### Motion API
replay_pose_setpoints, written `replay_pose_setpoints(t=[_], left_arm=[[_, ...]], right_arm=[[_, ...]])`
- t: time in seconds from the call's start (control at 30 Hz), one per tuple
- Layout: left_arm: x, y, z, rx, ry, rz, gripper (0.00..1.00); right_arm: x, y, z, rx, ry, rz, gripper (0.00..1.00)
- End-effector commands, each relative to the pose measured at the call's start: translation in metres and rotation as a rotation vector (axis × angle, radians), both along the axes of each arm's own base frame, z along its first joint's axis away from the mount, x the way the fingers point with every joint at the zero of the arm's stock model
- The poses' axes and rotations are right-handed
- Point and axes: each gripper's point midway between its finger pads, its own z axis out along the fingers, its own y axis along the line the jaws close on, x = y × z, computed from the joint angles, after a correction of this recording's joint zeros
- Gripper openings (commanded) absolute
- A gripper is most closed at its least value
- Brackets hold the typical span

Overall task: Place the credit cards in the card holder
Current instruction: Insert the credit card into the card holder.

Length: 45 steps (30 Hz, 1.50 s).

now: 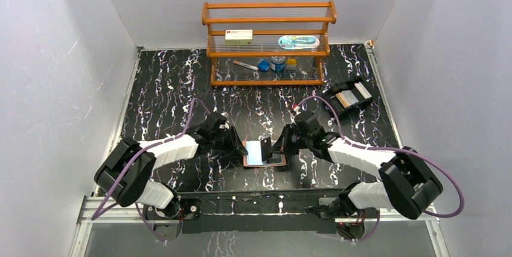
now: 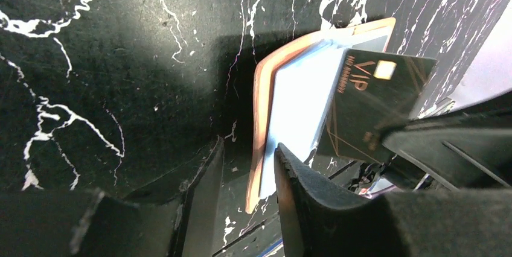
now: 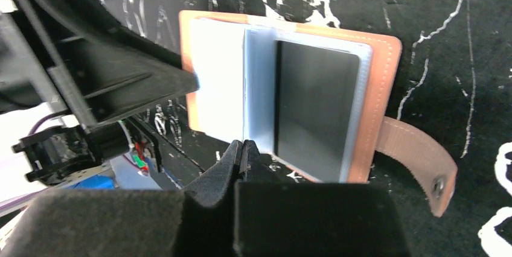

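The tan card holder [image 1: 264, 164] [image 2: 261, 106] [image 3: 381, 88] lies open on the black marbled table between both arms, its snap tab [image 3: 422, 160] flat to one side. A black credit card [image 1: 266, 148] [image 2: 374, 100] [image 3: 314, 106] marked VIP stands tilted over it. My right gripper [image 1: 279, 146] [image 3: 243, 147] is shut on that card's edge. My left gripper [image 1: 240, 147] [image 2: 249, 148] is open, the holder's tan rim loose between its fingers; one finger [image 3: 181, 82] rests on a pale page.
A wooden two-tier rack [image 1: 268, 46] stands at the back with a white box [image 1: 238, 36] and small items on it. A black tray [image 1: 352, 95] holding cards sits at the back right. White walls close in the table on three sides.
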Motion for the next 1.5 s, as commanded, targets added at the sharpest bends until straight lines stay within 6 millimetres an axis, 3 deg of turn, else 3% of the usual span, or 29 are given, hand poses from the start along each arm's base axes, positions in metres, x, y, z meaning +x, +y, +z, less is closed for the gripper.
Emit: replay_pose_setpoints(t=[0.0,0.23,0.37,0.77,1.47], left_arm=[[-0.002,0.01,0.005,0.032,-0.041,-0.023,0.34],[-0.007,0.011,-0.003,0.039,-0.025,-0.051,0.16],[-0.009,0.011,-0.007,0.043,-0.014,-0.055,0.11],[-0.009,0.012,-0.009,0.048,-0.009,-0.055,0.14],[-0.012,0.013,-0.022,0.071,0.028,-0.063,0.02]], right_arm=[[0.005,0.011,-0.002,0.058,-0.045,0.033,0.0],[0.001,0.01,-0.004,0.088,-0.04,0.05,0.0],[0.002,0.01,0.007,0.143,-0.041,0.051,0.0],[0.005,-0.014,-0.007,0.088,-0.028,0.019,0.0],[-0.002,-0.002,-0.03,0.166,-0.009,0.1,0.0]])
